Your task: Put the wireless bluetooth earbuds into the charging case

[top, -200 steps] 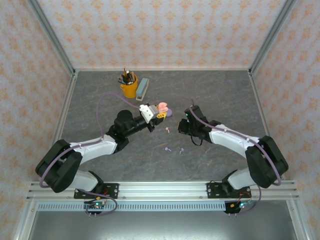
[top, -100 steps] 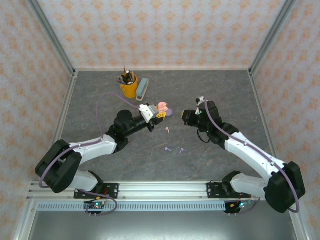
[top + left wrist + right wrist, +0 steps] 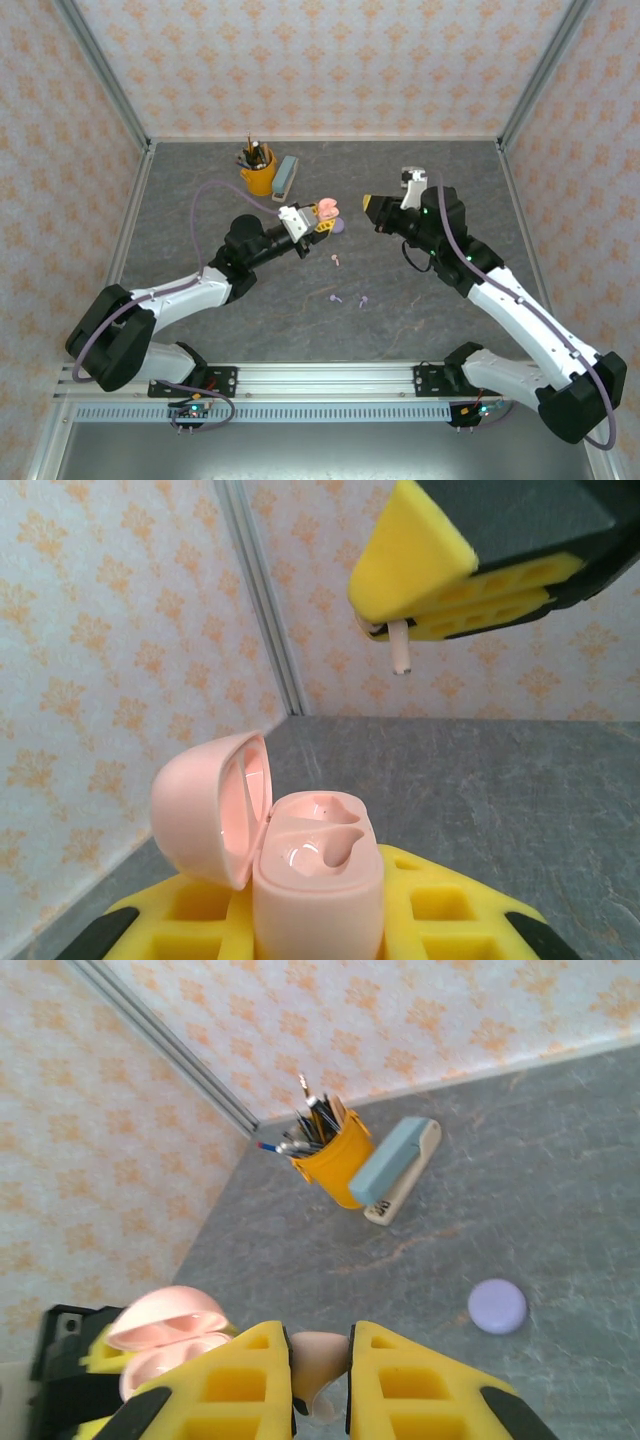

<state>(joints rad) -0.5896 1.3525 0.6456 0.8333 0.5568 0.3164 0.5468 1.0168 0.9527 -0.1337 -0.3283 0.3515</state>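
Observation:
My left gripper (image 3: 318,222) is shut on the pink charging case (image 3: 318,875), which stands upright with its lid (image 3: 205,805) swung open to the left and both sockets bare. My right gripper (image 3: 320,1385) is shut on a pale pink earbud (image 3: 318,1358); its stem (image 3: 400,656) hangs below the yellow fingers (image 3: 420,560), above and to the right of the case. In the top view the right gripper (image 3: 373,206) hovers just right of the case (image 3: 325,211). On the table lie one pink earbud (image 3: 337,260) and two lilac earbuds (image 3: 335,298) (image 3: 364,300).
A lilac disc (image 3: 339,227) lies on the table beside the case, also seen from the right wrist (image 3: 497,1306). A yellow cup of pens (image 3: 258,176) and a blue-topped stapler (image 3: 286,176) stand at the back left. The enclosure walls (image 3: 120,180) close in on both sides.
The right arm has lifted, carrying the pink earbud up beside the case. The left gripper with the case has shifted slightly back.

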